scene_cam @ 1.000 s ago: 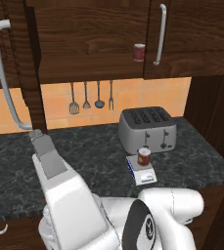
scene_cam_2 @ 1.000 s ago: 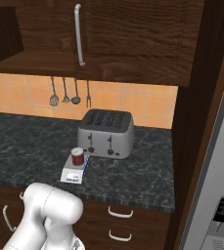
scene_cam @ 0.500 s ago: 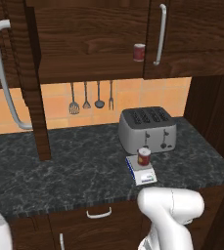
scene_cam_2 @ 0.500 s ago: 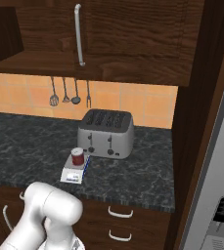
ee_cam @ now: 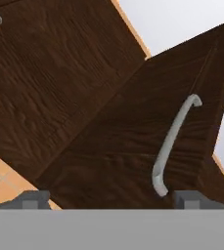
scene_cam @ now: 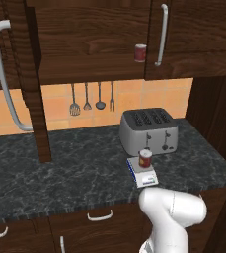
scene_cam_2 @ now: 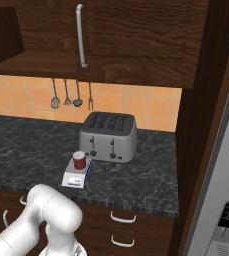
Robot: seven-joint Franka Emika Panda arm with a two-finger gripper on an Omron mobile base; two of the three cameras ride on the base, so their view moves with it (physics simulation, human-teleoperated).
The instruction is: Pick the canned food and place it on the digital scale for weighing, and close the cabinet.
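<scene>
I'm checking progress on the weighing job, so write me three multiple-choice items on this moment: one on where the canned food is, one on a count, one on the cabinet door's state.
1. Where does the canned food stand?
A. on the digital scale
B. on top of the toaster
C. inside a drawer

2. How many utensils hang on the tiled wall?
A. two
B. four
C. six

3. What state is the left cabinet door in?
A. shut flush
C. removed
B. swung open

Answers:
1 A, the tin sits on the digital scale in front of the toaster.
2 B, four utensils hang in a row under the cabinet.
3 B, the cabinet door stands edge-on toward the camera, its bar handle sticking out.
</scene>
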